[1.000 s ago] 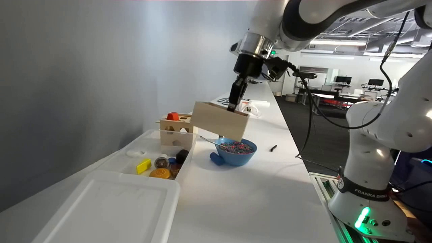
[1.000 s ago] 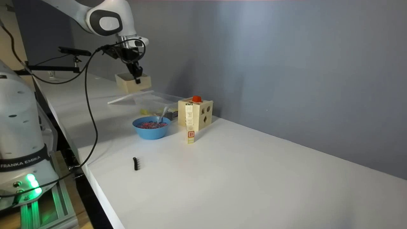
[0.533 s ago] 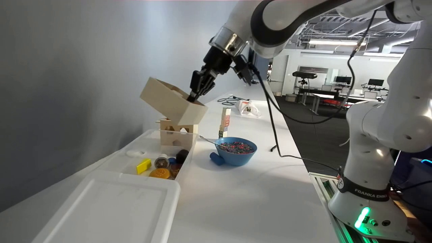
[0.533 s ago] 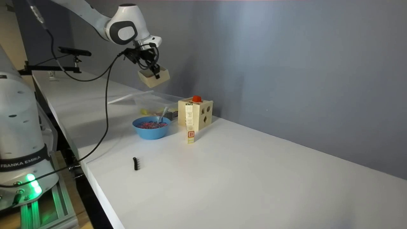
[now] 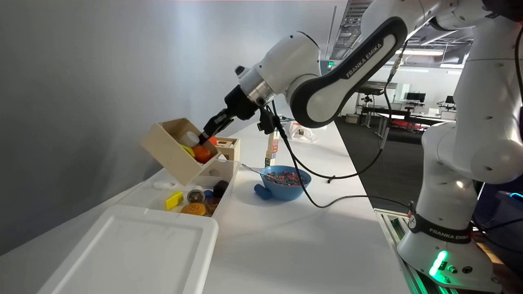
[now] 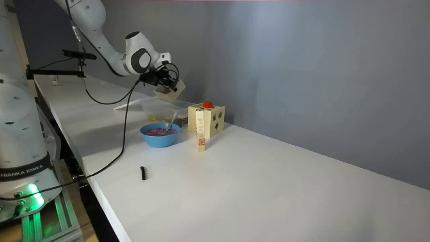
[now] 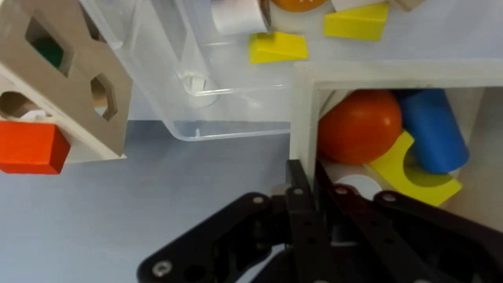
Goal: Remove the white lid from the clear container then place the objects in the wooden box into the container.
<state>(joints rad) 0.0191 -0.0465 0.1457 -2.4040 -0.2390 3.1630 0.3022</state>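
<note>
The wooden box (image 5: 171,154) has been swung over the back edge of the tub (image 5: 153,199), pinched in the near-closed gripper (image 7: 308,167); if tipped there, toys (image 7: 359,127) could be spilled outside.

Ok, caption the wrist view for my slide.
Hand gripping one side of the wooden box of toys, clear container partly hidden behind.

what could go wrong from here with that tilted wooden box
The hand pinches a single wall of the wooden box, so the box might swivel or slip if tipped steeper. In the wrist view, the box appears to reach past an edge of the clear container, so the round orange-red piece or the blue cylinder could land outside.
</note>
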